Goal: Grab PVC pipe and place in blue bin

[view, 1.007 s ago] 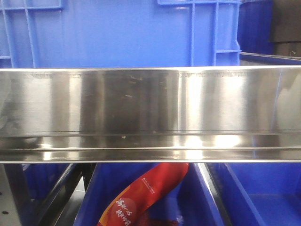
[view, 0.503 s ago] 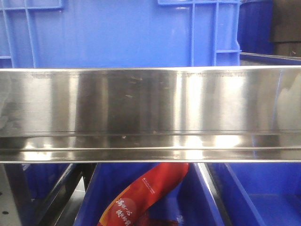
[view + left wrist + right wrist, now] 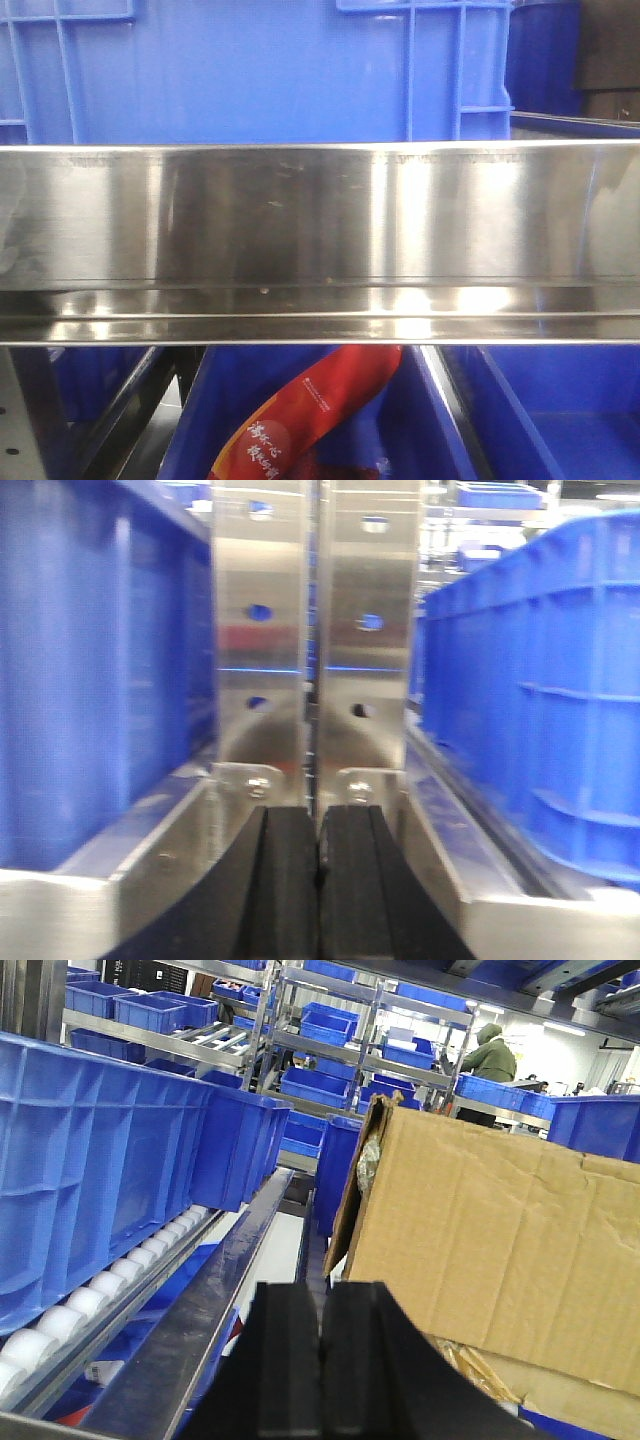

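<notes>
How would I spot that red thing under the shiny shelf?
Find the wide steel shelf rail crossing the front view. Just below its middle, a red packet with white lettering leans diagonally in a blue bin. It is the only red thing among blue crates.

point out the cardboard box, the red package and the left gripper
cardboard box [image 3: 500, 1250]: right wrist view, its broad side.
red package [image 3: 310, 405]: front view, its printed middle.
left gripper [image 3: 318, 880]: left wrist view, seam between the closed fingers.

Both the left hand [image 3: 318, 880] and the right hand [image 3: 322, 1360] have thick, matte black, flat-faced fingers.
</notes>
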Available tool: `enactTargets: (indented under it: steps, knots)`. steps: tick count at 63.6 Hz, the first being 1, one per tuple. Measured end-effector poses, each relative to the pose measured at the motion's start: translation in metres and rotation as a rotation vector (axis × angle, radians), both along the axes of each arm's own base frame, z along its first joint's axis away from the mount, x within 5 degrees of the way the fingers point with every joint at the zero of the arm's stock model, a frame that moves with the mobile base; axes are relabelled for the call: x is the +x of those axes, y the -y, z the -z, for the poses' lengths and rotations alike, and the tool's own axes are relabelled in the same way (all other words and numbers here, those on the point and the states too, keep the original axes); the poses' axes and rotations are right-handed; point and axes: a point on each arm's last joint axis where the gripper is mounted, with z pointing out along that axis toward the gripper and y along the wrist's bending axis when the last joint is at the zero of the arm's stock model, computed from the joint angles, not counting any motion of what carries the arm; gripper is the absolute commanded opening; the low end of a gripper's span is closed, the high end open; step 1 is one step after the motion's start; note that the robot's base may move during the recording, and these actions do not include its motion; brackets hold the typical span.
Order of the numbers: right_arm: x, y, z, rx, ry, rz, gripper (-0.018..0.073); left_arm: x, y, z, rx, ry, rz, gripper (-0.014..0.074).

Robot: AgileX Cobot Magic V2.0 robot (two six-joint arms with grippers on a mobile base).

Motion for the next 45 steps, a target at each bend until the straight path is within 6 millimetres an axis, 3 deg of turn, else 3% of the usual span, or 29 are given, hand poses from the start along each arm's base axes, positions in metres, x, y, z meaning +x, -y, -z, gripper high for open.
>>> enactTargets:
  steps: [45]
  knots:
    - [0.0000,0.0000,0.0000,0.000,0.000,0.000,-0.0163,-0.0006,-0.0039,-0.0016,0.002,0.018,-0.070,-0.0111]
